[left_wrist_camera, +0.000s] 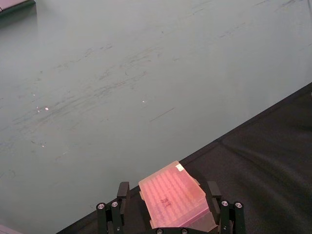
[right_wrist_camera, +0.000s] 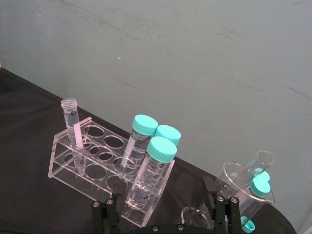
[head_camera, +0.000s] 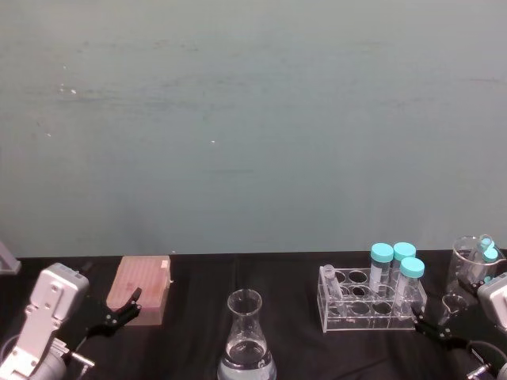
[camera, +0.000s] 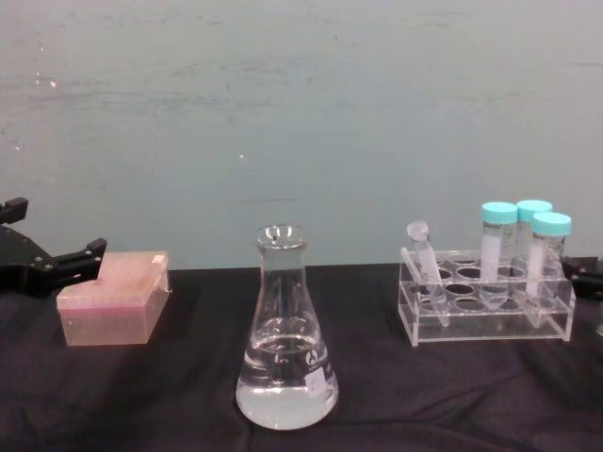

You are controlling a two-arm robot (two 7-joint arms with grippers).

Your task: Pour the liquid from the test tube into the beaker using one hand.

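Spanning foreground — black cloth (camera: 141, 405) | behind — scuffed teal wall (camera: 301, 113) | beaker (camera: 285, 330) central

A lab: acrylic tube rack (camera: 471, 326), 3 teal-capped tubes (camera: 497, 247), glass beaker (camera: 285, 350).

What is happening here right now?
Nothing is being handled yet. The small uncapped test tube leans in the clear rack on the right, and the flask stands in the middle of the table with some clear liquid in it. The right gripper is open near the rack; the left gripper is open beside a pink box.
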